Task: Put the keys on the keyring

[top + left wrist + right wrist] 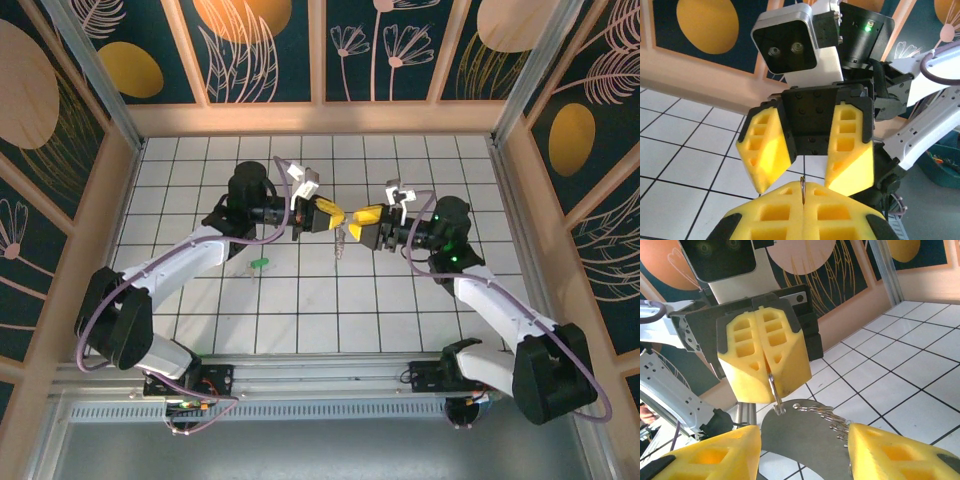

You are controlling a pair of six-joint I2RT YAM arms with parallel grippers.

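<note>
The left tool (769,382) is pressed together on what looks like one end of the keyring (815,410), holding it up above the tabletop (300,310), probably so the loop hangs free for threading. The right tool (800,175) faces it, spread around the loop; I cannot tell whether it touches. The green key (260,263) lies on the tiles, not yet threaded.

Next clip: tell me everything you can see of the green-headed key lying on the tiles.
The green-headed key shows as a tiny bright green piece lying flat on the white tiled table. It is left of centre, just past the left arm, and sits slightly slanted on its tile. It is small, but a pale metal blade can be made out sticking out from the green head. Nothing touches it: the left tool and right tool meet farther back, well apart from it.
</note>
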